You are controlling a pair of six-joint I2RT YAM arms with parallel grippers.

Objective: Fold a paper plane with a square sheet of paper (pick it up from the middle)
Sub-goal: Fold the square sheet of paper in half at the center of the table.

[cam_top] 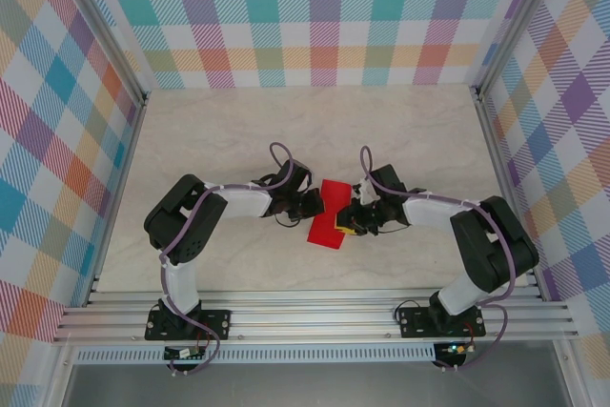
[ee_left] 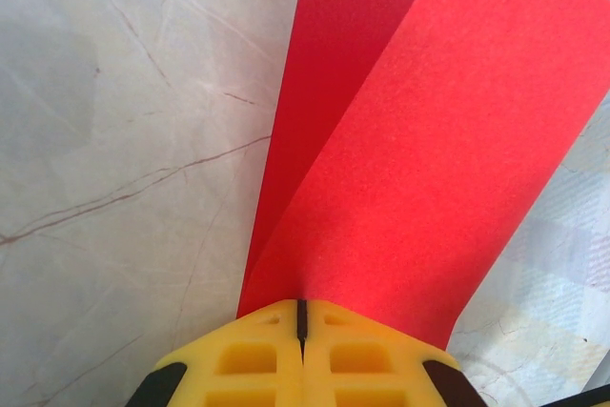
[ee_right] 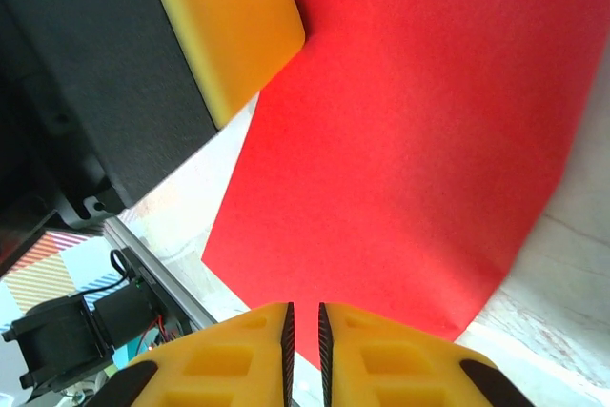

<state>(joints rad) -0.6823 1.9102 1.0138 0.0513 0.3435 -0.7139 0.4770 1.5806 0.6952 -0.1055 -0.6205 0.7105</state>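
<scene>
Left wrist view: left pincer (ee_left: 300, 316) clenched on red folded paper sheet (ee_left: 429, 169), anchoring it between the worktop's (cam_top: 238, 140) side edges; right pincer (ee_right: 303, 316), out of this view, is part open near the paper.

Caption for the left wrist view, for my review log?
Left gripper shut on folded red paper, two layers splayed, marble table behind.
</scene>
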